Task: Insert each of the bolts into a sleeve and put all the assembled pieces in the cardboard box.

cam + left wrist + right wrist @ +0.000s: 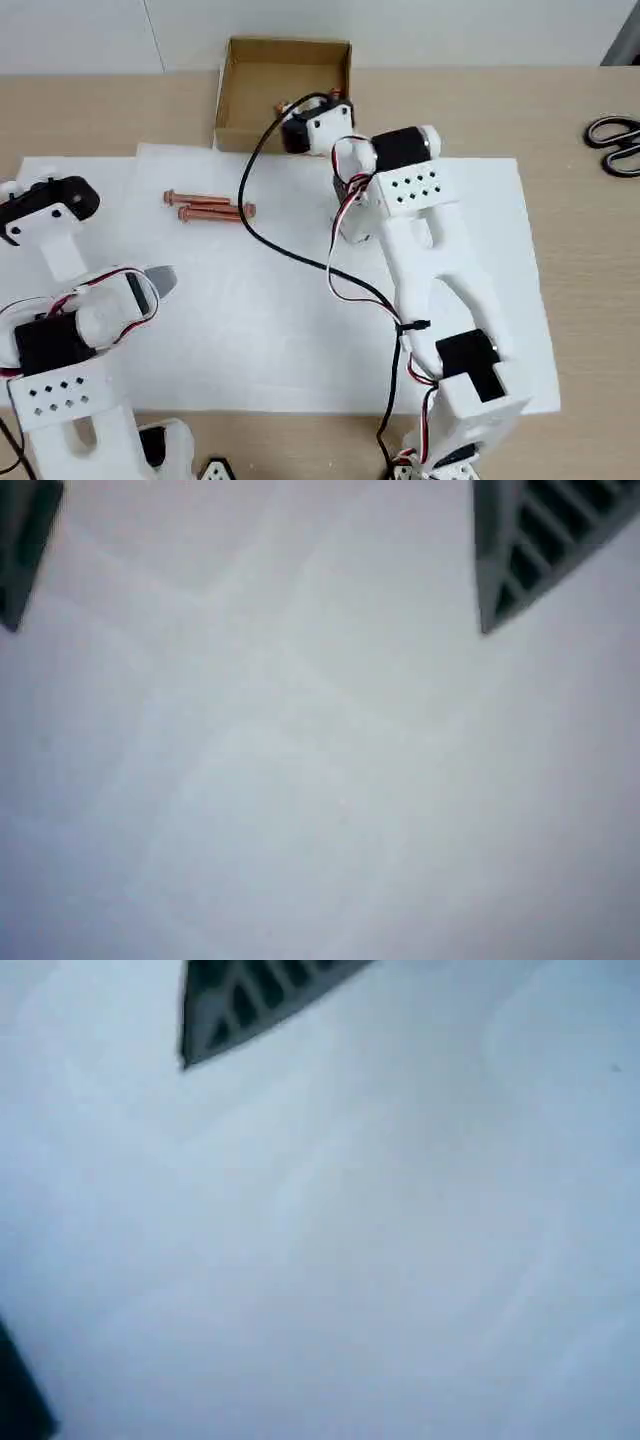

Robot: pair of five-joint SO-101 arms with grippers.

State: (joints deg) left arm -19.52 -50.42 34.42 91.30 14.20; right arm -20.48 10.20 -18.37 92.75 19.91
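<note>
The copper-coloured bolts are seen bunched on the white foam sheet in front of the cardboard box, apart from both arms; their number, and whether any sleeve is fitted, cannot be made out. The box's near right corner is covered by the right arm, and scissors on the tabletop are cut off at the edge. The left arm's fingers are held wide apart over the foam, grasping nothing, and the right arm's fingers are likewise spread.
</note>
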